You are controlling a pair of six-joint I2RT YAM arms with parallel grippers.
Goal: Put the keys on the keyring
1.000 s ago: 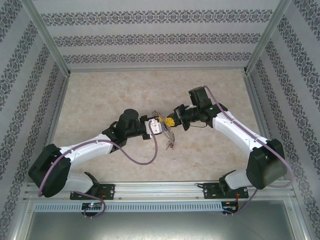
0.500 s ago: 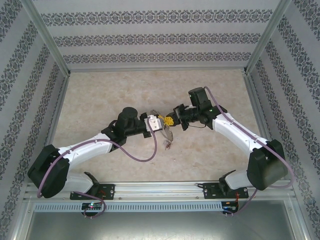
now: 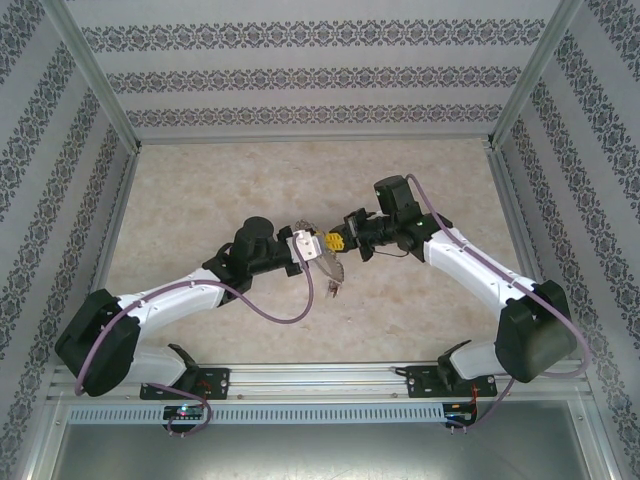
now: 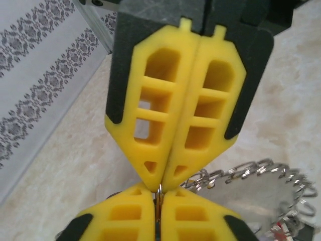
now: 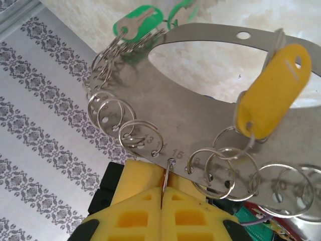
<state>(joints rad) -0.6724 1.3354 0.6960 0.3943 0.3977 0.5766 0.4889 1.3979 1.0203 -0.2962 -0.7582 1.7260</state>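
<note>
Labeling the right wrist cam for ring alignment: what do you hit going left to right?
green-capped key → small split ring pinched in the right gripper → yellow-capped key. The keyring spans them all, so it's left out.

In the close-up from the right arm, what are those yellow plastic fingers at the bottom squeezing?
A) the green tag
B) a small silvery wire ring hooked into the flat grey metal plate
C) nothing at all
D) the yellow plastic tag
B: the right arm's yellow fingers are shut on a small silvery wire ring, which runs up into a hole at the edge of the flat grey metal plate, beside the stamped 15.
</note>
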